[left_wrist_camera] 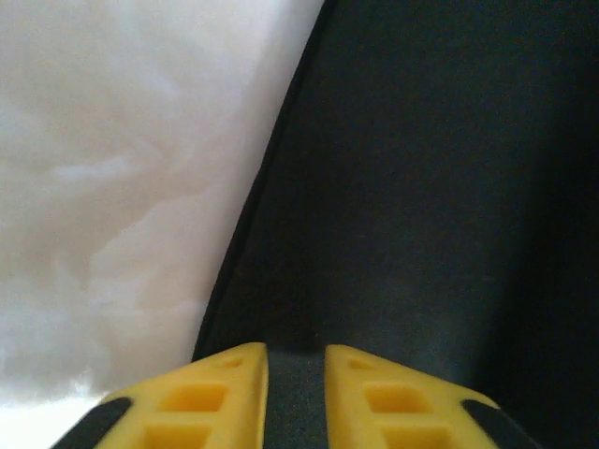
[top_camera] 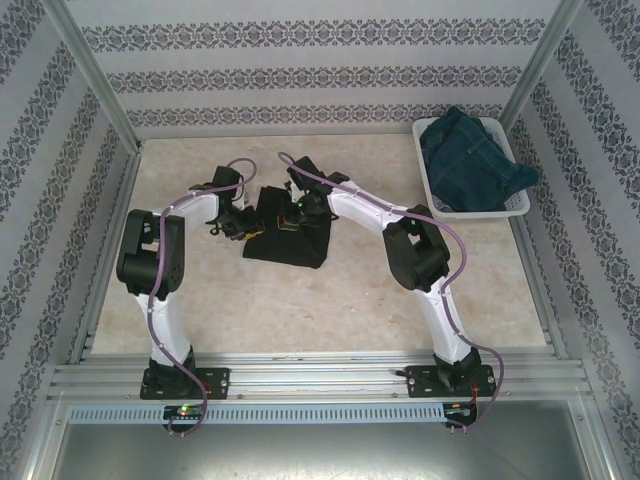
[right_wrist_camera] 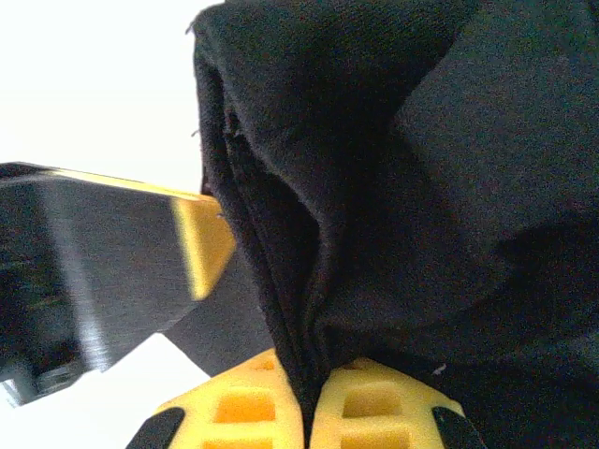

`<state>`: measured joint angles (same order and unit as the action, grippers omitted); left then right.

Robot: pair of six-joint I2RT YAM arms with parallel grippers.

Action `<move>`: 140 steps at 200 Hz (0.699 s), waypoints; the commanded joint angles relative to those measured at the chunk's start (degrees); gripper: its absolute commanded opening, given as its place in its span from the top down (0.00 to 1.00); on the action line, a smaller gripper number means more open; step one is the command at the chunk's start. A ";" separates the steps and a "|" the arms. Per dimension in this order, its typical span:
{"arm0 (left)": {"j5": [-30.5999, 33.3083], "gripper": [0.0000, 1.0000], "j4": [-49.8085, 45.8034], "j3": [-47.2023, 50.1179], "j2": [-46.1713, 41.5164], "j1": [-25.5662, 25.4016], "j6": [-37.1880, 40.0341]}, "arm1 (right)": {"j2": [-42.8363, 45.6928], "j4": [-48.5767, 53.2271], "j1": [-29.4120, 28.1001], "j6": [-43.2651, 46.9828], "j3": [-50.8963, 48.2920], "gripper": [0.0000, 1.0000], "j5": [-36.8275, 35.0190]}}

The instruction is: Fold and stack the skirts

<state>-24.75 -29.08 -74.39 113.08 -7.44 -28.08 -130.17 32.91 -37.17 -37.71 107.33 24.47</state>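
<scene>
Operator: State the condition of the right tool [right_wrist_camera: 309, 388].

Technician: The yellow fingers [right_wrist_camera: 370, 402] are closed to a hairline gap. A bunched fold of the black skirt [right_wrist_camera: 421, 187] is pinched between them. The cloth rises from the fingertips in several layers.

Operator: And the left tool [left_wrist_camera: 296, 360]?

Technician: Its fingers [left_wrist_camera: 229, 379] stand close together with a narrow gap. Dark cloth shows in that gap. The wrist view shows that the fingers do not clamp it. The tool sits at the left edge of the black skirt, just beside the bare table [left_wrist_camera: 112, 187].

Operator: Where is the black skirt on the table?

Technician: In the overhead view it lies at mid-table, between the two arms. Both tools are at the skirt, the left tool at its left edge and the right tool over its middle. The near part of the skirt lies flat on the table. The far part is gathered up at the tools.

Operator: What lies beyond that?

Technician: A white lattice basket [top_camera: 517, 207] stands at the far right corner of the table, well apart from the black skirt. A denim heap [top_camera: 470, 160] of dark blue cloth fills it and hangs over the right rim. The number of pieces in the heap cannot be told.
</scene>
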 commanded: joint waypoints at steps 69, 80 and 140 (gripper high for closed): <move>0.19 0.84 -0.49 0.58 0.96 -0.11 2.09 | -3.86 -4.92 -1.40 -8.12 7.98 0.94 4.36; 1.12 0.83 -1.42 0.17 0.63 0.05 2.44 | -4.50 -4.87 -1.65 -8.16 8.84 0.89 4.56; 10.56 0.53 -9.08 -0.57 -10.45 5.21 -0.31 | 2.10 -6.04 -1.55 -7.44 4.91 0.43 2.25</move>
<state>-21.02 -32.42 -74.70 110.54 -5.43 -27.46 -134.19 28.56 -38.41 -45.95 114.98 27.66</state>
